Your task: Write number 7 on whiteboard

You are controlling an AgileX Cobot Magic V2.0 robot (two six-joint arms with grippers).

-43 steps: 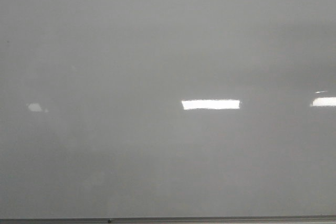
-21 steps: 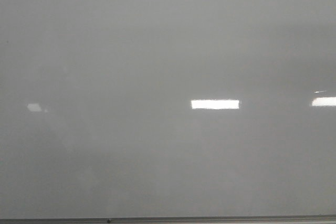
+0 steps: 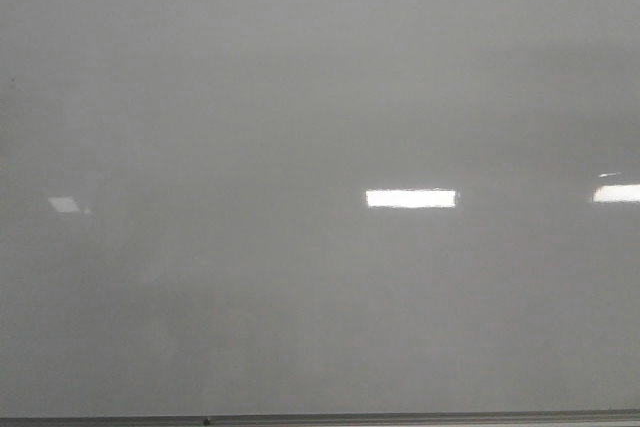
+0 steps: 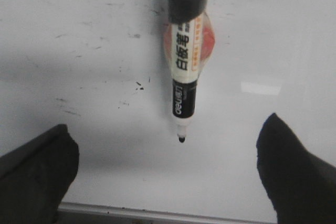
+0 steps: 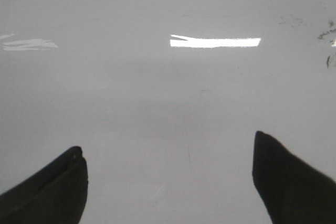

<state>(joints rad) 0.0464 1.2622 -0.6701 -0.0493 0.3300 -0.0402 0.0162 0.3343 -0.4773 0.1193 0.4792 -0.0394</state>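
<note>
The whiteboard point(image 3: 300, 97) fills the front view, glossy pale grey, and no number 7 or other marker line shows on it. Neither gripper is in the front view. In the left wrist view my left gripper point(image 4: 167, 123) is open, its fingers point(image 4: 37, 171) wide apart over the whiteboard point(image 4: 94, 14). A black-and-white marker point(image 4: 185, 77) sits in a black holder between them and touches neither finger. Its uncapped tip point(image 4: 181, 139) is close to the board surface. My right gripper point(image 5: 167, 141) is open and empty over the whiteboard point(image 5: 157, 93).
The board's thin dark metal edge strip point(image 3: 300, 419) runs along its near side, also in the left wrist view point(image 4: 157, 214). Bright light reflections point(image 3: 410, 198) lie on the board. Faint old marker specks point(image 4: 139, 84) dot the surface, also in the right wrist view point(image 5: 326, 34).
In the front view the bright reflections have shifted slightly and the middle one has become narrower. No line has appeared on the board.
</note>
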